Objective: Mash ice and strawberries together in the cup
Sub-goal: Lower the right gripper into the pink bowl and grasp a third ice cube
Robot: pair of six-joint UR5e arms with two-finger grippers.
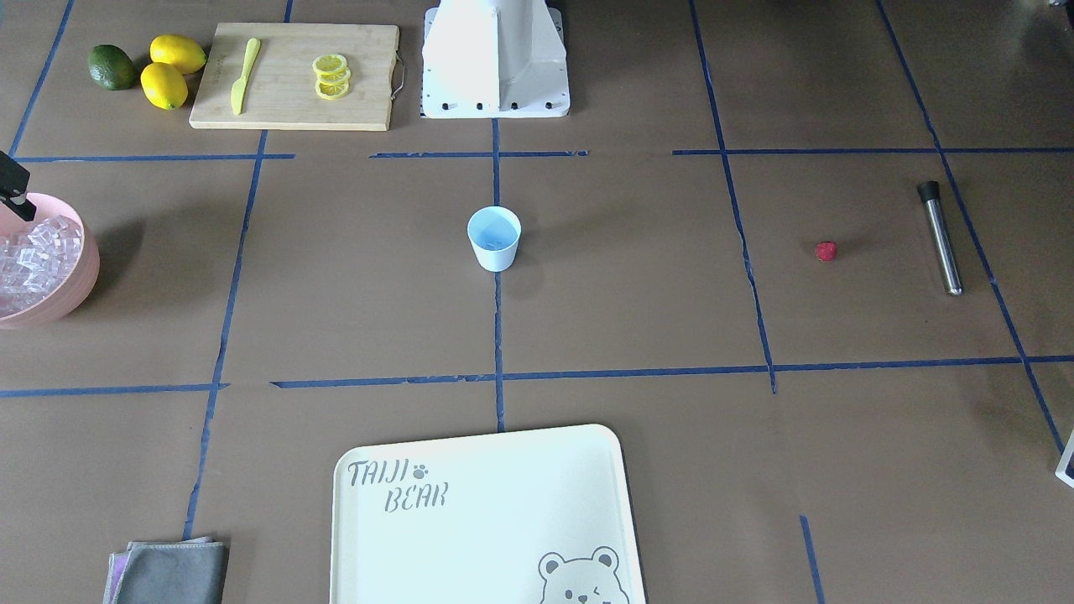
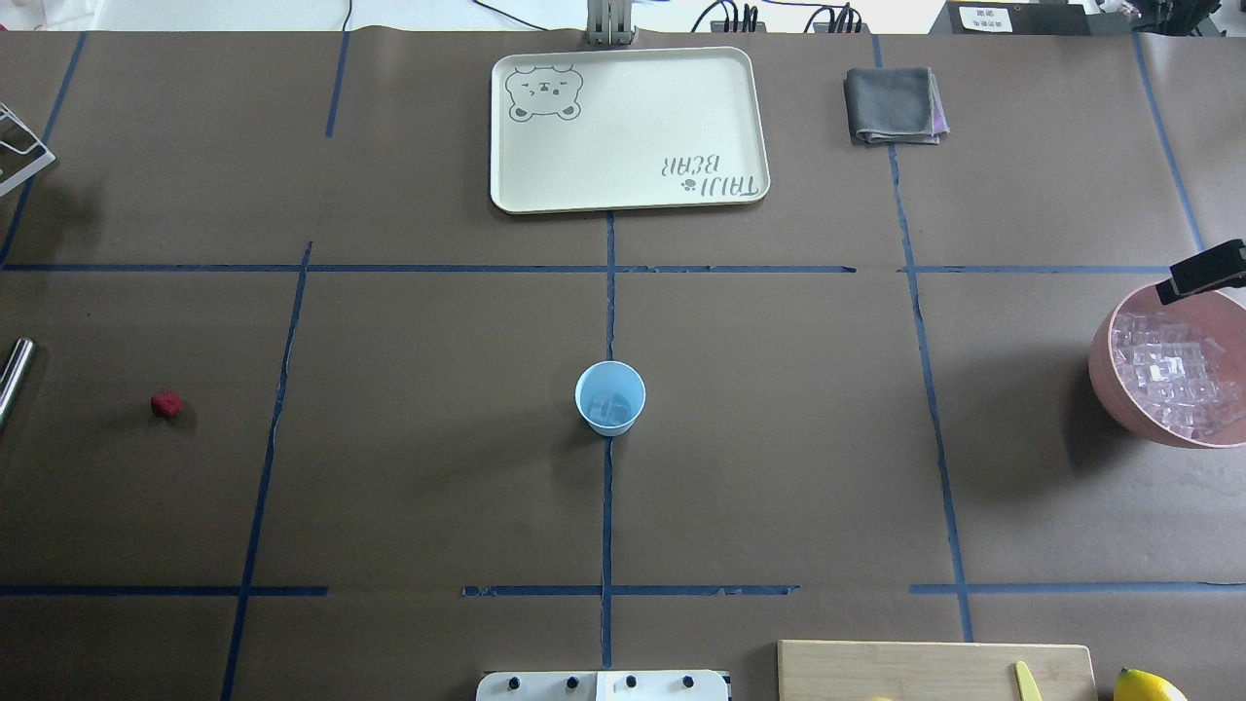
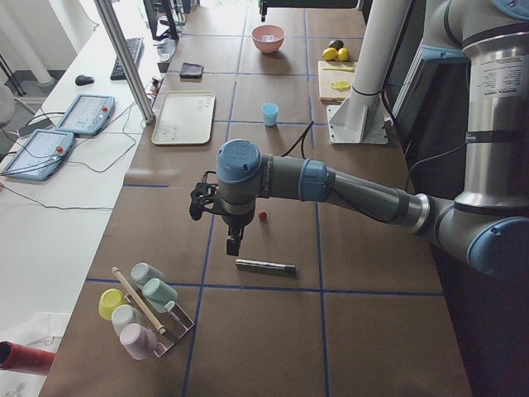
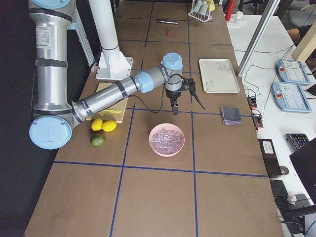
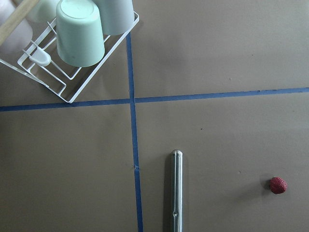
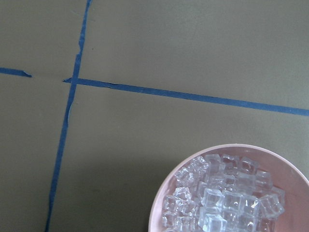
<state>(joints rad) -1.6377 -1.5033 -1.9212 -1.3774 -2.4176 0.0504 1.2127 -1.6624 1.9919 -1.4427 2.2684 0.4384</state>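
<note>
The light blue cup [image 2: 610, 397] stands upright at the table's centre, also seen from the front [image 1: 494, 239]; a few clear cubes seem to lie in it. The ice [image 2: 1173, 375] is heaped in a pink bowl [image 1: 80, 285] and fills the right wrist view's lower right [image 6: 227, 195]. The strawberry [image 2: 166, 404] lies alone on the paper and appears in the left wrist view [image 5: 278, 185]. My left gripper [image 3: 234, 242] hangs above the table near the berry. My right gripper [image 4: 174, 104] hovers beside the bowl's far rim. Both are open.
A steel muddler [image 1: 940, 239] lies beside the berry. A cream tray [image 2: 740, 117] and a grey cloth [image 2: 894, 105] sit at the far edge. A cutting board [image 1: 369, 75] with lemon slices and a yellow knife, lemons and a lime are near the base. A cup rack [image 5: 72, 72] stands beyond the muddler.
</note>
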